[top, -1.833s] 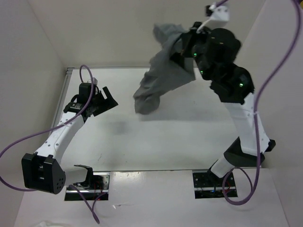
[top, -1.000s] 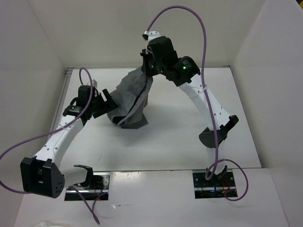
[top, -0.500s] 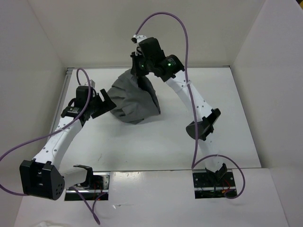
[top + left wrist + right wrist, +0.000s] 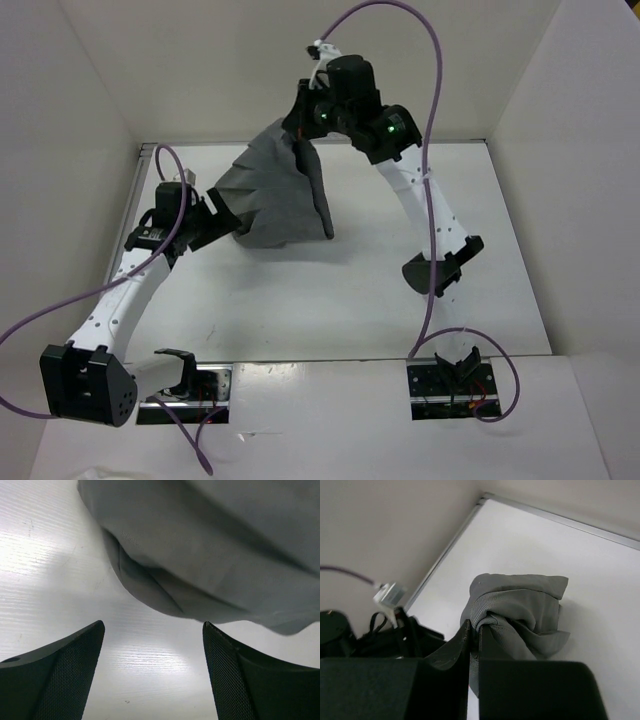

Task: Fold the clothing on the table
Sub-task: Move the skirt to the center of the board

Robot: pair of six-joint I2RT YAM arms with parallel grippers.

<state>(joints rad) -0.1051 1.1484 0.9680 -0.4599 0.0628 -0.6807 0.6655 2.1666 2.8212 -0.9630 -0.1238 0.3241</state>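
Observation:
The grey clothing (image 4: 275, 195) hangs in a bunched drape from my right gripper (image 4: 300, 130), which is raised over the back left of the table (image 4: 330, 290). In the right wrist view that gripper (image 4: 475, 630) is shut on a ribbed edge of the clothing (image 4: 520, 605). The garment's lower folds hang above the tabletop. My left gripper (image 4: 222, 215) sits low at the garment's left edge, open. In its wrist view the left gripper (image 4: 152, 630) has bare table between its fingers (image 4: 75, 660), with the clothing's lower edge (image 4: 200, 580) just beyond the tips.
White walls (image 4: 90, 120) close in the table on the left, back and right. The table's metal rim (image 4: 145, 152) runs near the left gripper. A purple cable (image 4: 420, 40) loops above the right arm. The right arm's elbow (image 4: 440, 270) sits low at the right.
The right gripper swung the clothing from high at the back right over to the back left and down, so its folds hang above the table beside the left gripper. The left gripper stayed open.

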